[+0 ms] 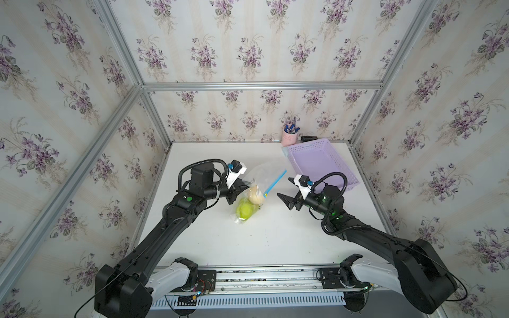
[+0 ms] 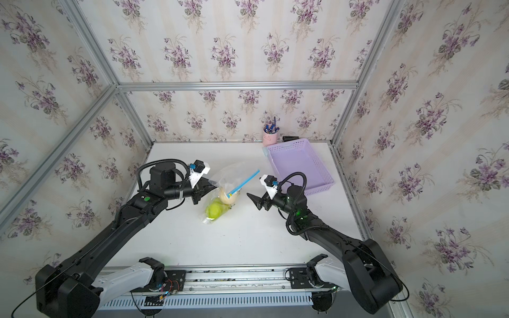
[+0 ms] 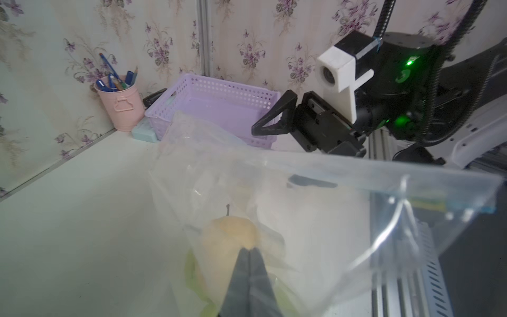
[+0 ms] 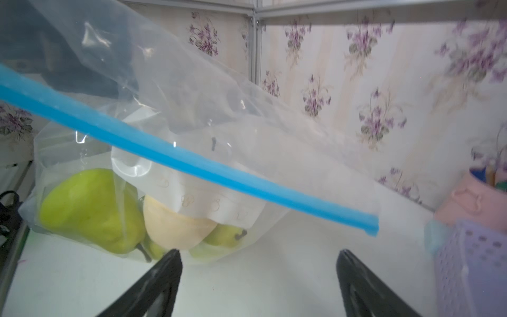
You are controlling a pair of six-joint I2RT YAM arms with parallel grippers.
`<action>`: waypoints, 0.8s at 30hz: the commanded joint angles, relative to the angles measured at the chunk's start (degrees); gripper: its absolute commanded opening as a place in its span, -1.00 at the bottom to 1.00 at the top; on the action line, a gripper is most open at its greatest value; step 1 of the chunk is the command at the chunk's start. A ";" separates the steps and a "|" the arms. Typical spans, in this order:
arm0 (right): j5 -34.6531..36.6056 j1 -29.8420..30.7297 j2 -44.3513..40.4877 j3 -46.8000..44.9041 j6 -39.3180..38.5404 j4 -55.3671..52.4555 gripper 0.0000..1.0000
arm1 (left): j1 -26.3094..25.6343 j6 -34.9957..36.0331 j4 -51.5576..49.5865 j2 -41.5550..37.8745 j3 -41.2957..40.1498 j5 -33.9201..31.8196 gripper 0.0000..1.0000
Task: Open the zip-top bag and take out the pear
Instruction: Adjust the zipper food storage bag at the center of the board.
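White table (image 1: 248, 247), boxed in by floral walls. Two black arms reaching in from the near edge: left arm (image 1: 165, 228) and right arm (image 1: 371, 234).

Lilac basket (image 1: 319, 165) at the far right corner. Pink cup (image 1: 289, 136) of pens just behind it, against the back wall.

Bag (image 1: 257, 176) mid-table, between the two grippers and apart from the basket, held up in the air with its bottom clear of the table. Low inside, green pears (image 1: 243, 210), and against them on the far side a pale pear (image 1: 254, 194), stem up.

Blue strip (image 1: 276, 181) slanting up clear of the table, its low end toward the basket. Yellow tab (image 1: 265, 195) at its high end, over the pale pear. Whitish label (image 4: 192, 192) on the film in front of that pear.

Left gripper (image 1: 247, 185) fully closed, pinching the bag's film on its left side just above the pale pear. Fingers (image 3: 241, 274) flat together, no gap.

Right gripper (image 1: 285, 190) spread wide, holding nothing, aimed at the bag from the right and not touching it.
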 commanded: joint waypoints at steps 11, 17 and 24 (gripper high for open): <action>16.93 10.47 1.47 4.58 -20.64 11.24 0.59 | 5.66 -3.88 -6.80 3.19 4.55 17.36 -1.00; 16.14 10.98 4.74 9.45 -22.32 9.92 0.23 | 6.01 -2.07 -9.14 4.55 5.25 21.01 -1.00; 13.51 11.71 4.65 14.99 -23.23 3.48 -0.58 | 7.48 1.91 -11.87 5.83 5.40 22.57 -0.96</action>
